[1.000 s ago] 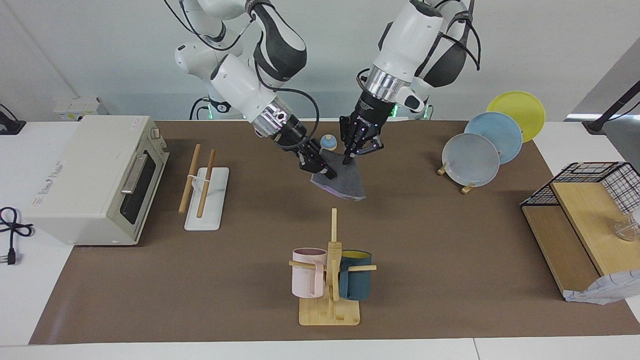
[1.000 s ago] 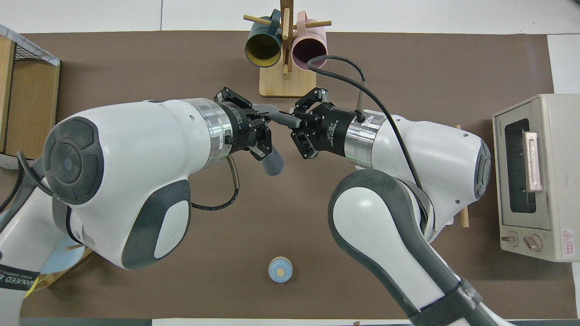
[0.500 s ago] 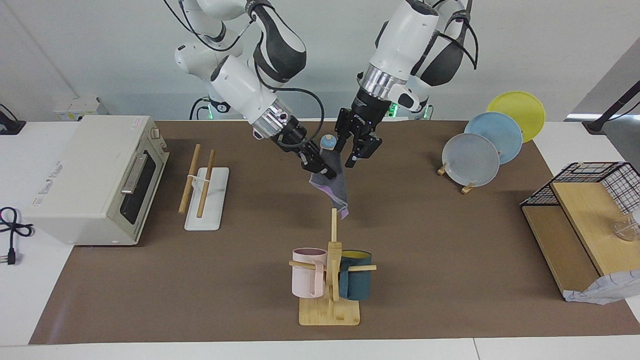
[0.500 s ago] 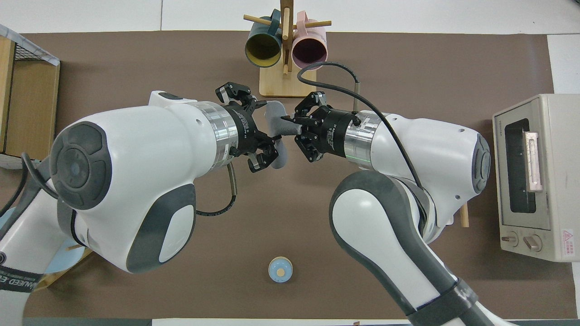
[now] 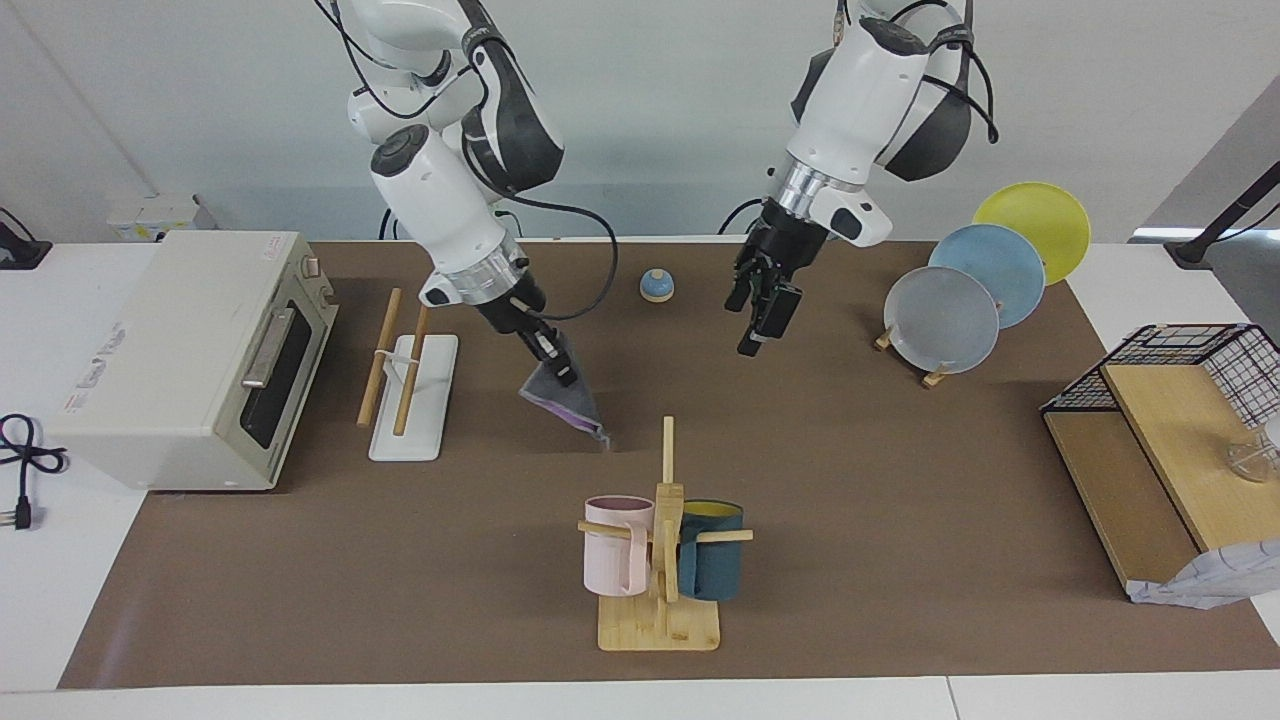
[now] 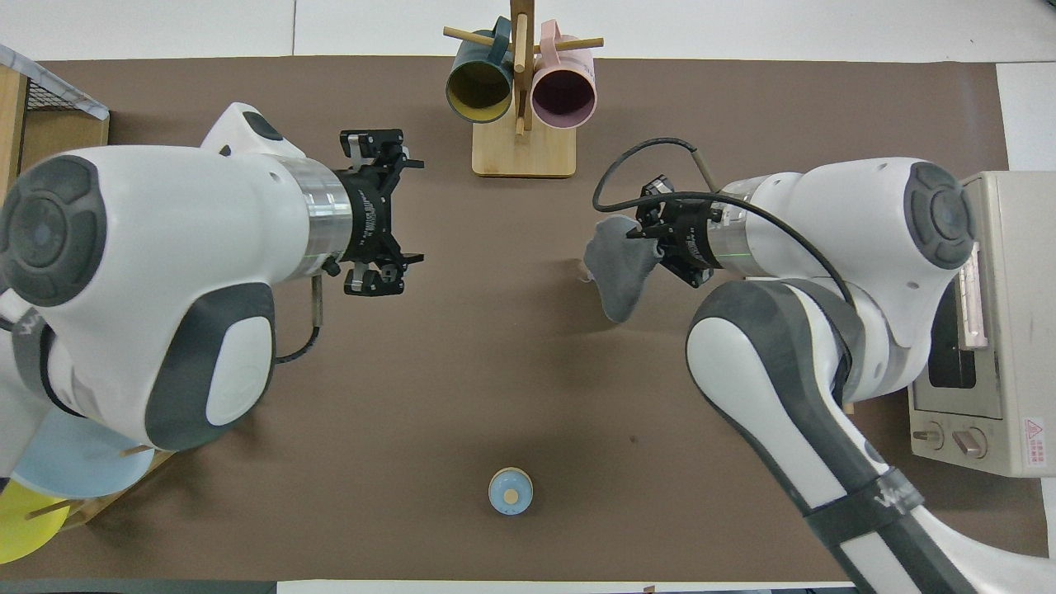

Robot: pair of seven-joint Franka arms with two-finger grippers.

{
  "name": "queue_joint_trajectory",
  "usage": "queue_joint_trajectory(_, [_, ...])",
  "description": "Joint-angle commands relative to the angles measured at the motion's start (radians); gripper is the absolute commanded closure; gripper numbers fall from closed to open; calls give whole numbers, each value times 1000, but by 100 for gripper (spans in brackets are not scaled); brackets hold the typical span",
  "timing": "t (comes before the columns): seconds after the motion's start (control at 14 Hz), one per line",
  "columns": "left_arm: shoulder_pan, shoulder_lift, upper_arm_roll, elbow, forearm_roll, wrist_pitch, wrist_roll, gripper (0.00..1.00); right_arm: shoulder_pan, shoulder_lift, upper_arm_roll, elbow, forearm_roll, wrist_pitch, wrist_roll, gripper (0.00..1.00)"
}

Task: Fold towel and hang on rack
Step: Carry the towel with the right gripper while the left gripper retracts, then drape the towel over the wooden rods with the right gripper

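A: Right end effector (image 5: 560, 368) angles down over the brown-covered desk (image 5: 900, 480), fingers pinched on the thin purple-and-grey towel (image 5: 566, 400), which dangles between the white two-rail wooden rack (image 5: 410, 385) and the wooden mug tree (image 5: 662, 540).

B: Left end effector (image 5: 762, 318) hangs at a slant over bare desk, fingers spread, gripping nothing.

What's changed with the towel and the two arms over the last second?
The left gripper let go of the towel and drew back toward its own end. The right gripper, shut on the towel, carried it toward the rack. The mugs, plates and toaster oven stayed put.
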Motion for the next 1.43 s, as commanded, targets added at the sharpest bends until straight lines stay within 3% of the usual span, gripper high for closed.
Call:
queue_joint_trajectory(0.0, [102, -37, -2, -30, 11, -82, 286, 0, -68, -29, 8, -13, -83, -98, -52, 100])
queue_joint_trajectory(0.43, [277, -39, 4, -3, 19, -239, 961, 0, -212, -58, 8, -19, -258, -329, -104, 100])
queue_joint_trajectory(0.64, [309, -26, 4, 63, 120, -356, 1241, 0, -249, -61, 8, -11, -373, -403, -203, 100])
queue_joint_trajectory(0.79, [308, -26, 4, 104, 179, -436, 1336, 0, -248, -72, 9, -11, -462, -428, -243, 100])
queue_joint_trajectory(1.07, [295, -32, 3, 198, 233, -635, 1490, 0, -249, -84, 9, -16, -518, -459, -325, 100])
queue_joint_trajectory(1.36, [239, -74, 45, 201, 237, -724, 1534, 0, -277, -87, 8, -22, -555, -463, -377, 100])
